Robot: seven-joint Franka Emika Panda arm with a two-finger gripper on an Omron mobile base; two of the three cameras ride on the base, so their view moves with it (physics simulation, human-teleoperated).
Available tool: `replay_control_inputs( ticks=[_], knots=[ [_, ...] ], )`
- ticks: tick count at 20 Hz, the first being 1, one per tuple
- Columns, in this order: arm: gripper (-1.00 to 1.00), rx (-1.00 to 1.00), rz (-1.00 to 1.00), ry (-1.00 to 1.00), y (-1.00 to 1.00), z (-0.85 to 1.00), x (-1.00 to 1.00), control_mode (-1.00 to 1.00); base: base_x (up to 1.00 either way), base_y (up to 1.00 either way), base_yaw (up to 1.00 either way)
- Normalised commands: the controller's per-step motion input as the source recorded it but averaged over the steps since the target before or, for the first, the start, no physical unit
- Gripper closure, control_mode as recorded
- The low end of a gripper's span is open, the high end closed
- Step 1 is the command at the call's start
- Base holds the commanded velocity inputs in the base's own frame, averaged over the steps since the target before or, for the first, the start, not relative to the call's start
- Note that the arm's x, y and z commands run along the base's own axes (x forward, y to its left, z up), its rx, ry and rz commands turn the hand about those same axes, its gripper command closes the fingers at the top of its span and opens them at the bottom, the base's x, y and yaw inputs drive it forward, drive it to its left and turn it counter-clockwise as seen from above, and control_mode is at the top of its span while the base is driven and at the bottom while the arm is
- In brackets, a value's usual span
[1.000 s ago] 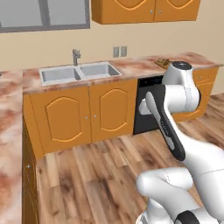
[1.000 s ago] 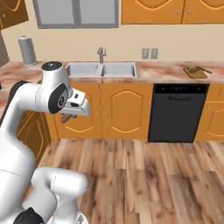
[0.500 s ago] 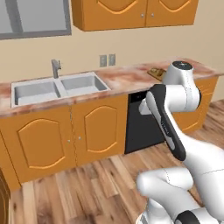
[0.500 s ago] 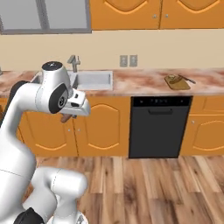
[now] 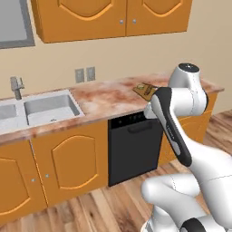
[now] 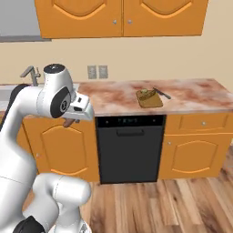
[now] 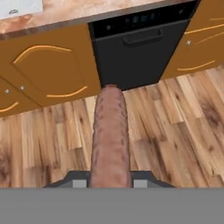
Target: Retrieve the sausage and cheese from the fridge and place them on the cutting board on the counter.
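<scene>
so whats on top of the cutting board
A small pale-yellow chunk, the cheese, sits on the cutting board. A knife lies across its far right corner. The board's underside is hidden.

Arm bent at the elbow, wrist level with the surface [image 6: 191, 93] edge. Claw [image 7: 110, 181] points down and forward, jaws clamped on the sausage [image 7: 110, 135], short of the surface.

Base: drives right along the bench [image 5: 104, 97], so both base views shift.
Sink [image 5: 50, 106]: now slides toward the left edge.
Cutting board [image 6: 149, 98]: now nearer, more central.
Dishwasher [image 6: 129, 145]: now straight ahead.
</scene>
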Motion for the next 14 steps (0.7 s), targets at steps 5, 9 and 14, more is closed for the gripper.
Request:
replay_control_inputs(
  ticks=[5,9,14],
  knots=[
    [1.00,0.00,0.00,0.00,0.00,0.00,0.00,1.00,1.00,-0.72,-0.08],
    [1.00,0.00,0.00,0.00,0.00,0.00,0.00,1.00,1.00,-0.63,-0.05],
    [1.00,0.00,0.00,0.00,0.00,0.00,0.00,1.00,0.79,-0.16,0.00]
  ],
)
